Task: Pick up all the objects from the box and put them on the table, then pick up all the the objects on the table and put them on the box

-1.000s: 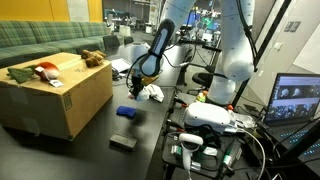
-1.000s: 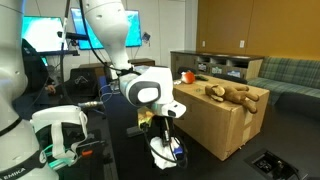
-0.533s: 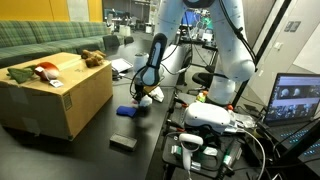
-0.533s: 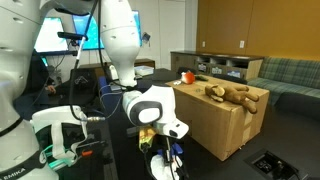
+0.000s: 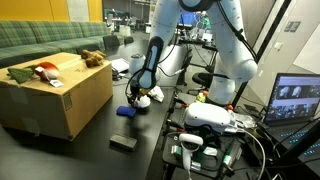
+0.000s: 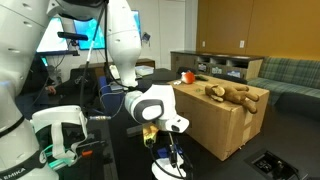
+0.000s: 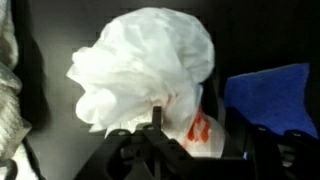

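Care should be taken that the white plastic bag (image 7: 150, 70), lying on the table (image 5: 95, 150) left of the blue cloth (image 7: 270, 100) in the wrist view, is released by the gripper (image 5: 141, 97), whose jaws are held open over it, without the cloth being caught.

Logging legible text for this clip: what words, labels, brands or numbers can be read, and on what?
Nothing but 'EMIKA' on the white robot arm's base reads clearly.
Red print on the white plastic bag, wrist view: blurred.
Dark label on the cardboard box: too small.
Laptop screen: too small.
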`<state>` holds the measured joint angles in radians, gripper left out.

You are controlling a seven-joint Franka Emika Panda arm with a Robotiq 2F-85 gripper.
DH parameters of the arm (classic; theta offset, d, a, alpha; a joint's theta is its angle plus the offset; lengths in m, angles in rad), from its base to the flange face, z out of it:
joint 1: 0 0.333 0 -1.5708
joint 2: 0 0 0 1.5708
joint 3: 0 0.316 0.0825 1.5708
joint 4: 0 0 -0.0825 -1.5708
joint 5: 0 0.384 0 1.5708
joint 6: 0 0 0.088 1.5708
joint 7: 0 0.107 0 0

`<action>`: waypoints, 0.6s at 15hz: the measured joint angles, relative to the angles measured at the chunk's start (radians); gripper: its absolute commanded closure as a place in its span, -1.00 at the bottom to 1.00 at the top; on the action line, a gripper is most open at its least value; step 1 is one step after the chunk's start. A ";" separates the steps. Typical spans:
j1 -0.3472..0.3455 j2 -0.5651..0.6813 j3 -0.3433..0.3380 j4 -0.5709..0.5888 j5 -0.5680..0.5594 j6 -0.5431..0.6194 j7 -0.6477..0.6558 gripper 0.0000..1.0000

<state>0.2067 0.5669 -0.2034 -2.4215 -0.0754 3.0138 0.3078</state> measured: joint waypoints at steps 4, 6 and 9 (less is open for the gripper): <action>0.090 -0.007 -0.022 0.002 0.000 0.032 0.000 -1.00; 0.123 -0.007 -0.022 0.002 0.000 0.045 0.000 -0.99; 0.138 -0.007 -0.004 0.003 0.000 0.066 -0.006 -1.00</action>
<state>0.3449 0.5597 -0.2079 -2.4183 -0.0754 3.0795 0.3020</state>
